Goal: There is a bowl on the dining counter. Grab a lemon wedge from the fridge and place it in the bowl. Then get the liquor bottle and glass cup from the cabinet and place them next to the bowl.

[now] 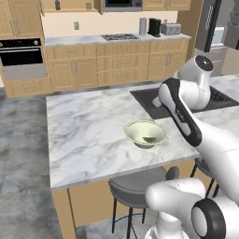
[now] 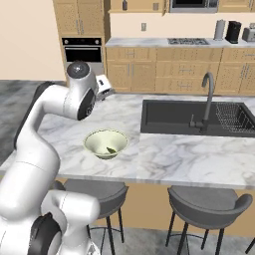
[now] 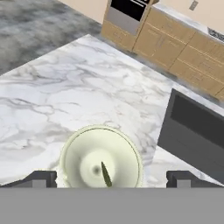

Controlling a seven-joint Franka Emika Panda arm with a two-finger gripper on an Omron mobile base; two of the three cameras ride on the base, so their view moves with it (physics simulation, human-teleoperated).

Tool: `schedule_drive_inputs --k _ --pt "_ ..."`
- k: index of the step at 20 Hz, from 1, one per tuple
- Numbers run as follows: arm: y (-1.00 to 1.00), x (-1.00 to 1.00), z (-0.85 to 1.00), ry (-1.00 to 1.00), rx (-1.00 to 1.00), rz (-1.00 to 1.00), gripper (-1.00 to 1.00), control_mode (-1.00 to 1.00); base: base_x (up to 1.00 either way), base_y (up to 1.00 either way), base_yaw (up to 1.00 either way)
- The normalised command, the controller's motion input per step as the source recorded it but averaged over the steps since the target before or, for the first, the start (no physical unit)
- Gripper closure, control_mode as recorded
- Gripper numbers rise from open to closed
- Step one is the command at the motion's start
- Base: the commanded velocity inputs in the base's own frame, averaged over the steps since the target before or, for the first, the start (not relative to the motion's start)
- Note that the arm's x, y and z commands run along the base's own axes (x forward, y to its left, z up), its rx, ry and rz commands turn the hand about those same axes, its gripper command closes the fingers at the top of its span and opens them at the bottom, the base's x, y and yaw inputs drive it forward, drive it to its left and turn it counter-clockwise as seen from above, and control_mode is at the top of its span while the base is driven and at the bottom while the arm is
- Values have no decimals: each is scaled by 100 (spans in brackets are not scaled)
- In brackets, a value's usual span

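1. Already, the lemon wedge (image 3: 105,174) lies in the bowl (image 1: 133,135) on the near part of the dining counter (image 1: 84,130) — that step looks done.
2. Above the bowl, the gripper (image 3: 111,178) hangs with its jaws spread wide and nothing between them.
3. Risk: swinging away low, the arm could clip the bowl's rim and slide it toward the near edge, above the stools (image 2: 204,199).
4. Later, the bottle and glass must land beside the bowl — set too near the sink (image 2: 174,117) on the right, either could tip in.
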Motion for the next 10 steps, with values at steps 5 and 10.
schedule_drive_inputs --k 5,10 --pt "1 -41 10 0 13 -5 -100 -100 0 0 0" --pt "3 -13 0 0 2 -1 -100 100 -61 26 -3"
